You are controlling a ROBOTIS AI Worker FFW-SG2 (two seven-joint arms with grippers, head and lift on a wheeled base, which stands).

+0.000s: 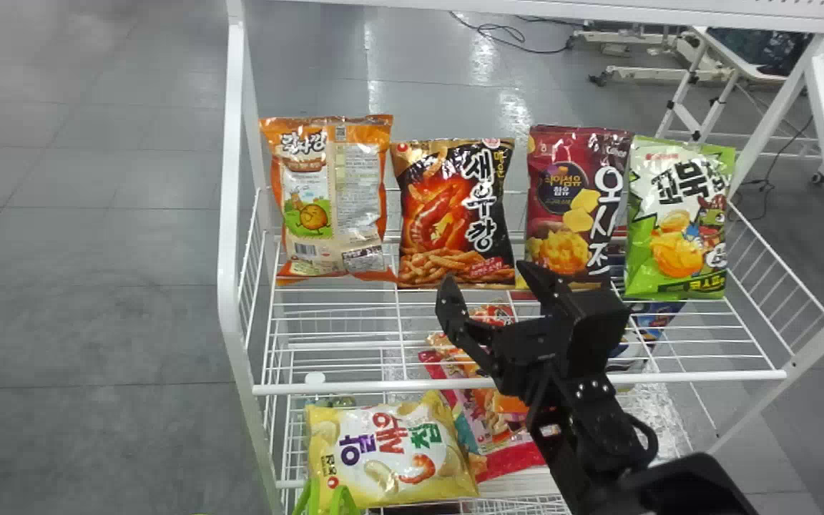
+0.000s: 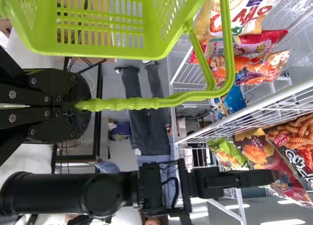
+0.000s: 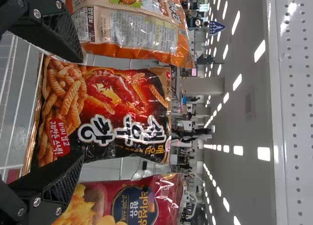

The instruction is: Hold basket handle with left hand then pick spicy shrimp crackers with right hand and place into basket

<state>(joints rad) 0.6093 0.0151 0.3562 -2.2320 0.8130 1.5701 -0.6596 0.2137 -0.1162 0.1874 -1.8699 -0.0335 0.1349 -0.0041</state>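
Basket [image 2: 105, 51] of lime-green slotted plastic hangs by its looped green plastic handle [image 2: 142, 103] from the black flat-fingered left gripper [image 2: 80, 106], which is clamped on the ribbed end of that grip; from where I'm standing, that pincer has a proper hold. Now take the black flat-fingered right gripper [image 1: 485, 275] as the middle of a clock, twelve pointing up the head view. It is spread wide and gripping nothing. At seven o'clock, on the lower level, I see a yellow-and-white pillow-shaped bag [image 1: 383, 458] lying tilted, and at six a pink-and-red crinkly snack bag [image 1: 505, 465]. All of this sits in a white metal wire rack [image 1: 229, 214]. On the upper shelf, at eleven, the spicy shrimp crackers [image 1: 455, 214] stand upright in their black, red and gold pillow-shaped bag. The right wrist view has that bag between the two parted fingers, though I can't tell whether either one touches it. At ten stands an orange-and-cream foil bag [image 1: 333, 200], towards two a glossy maroon bag [image 1: 573, 207], and at half past two a green-and-white bag [image 1: 680, 214]. Farther off, around twelve, thin black cables [image 1: 498, 26] trail over the grey floor [image 1: 412, 86].
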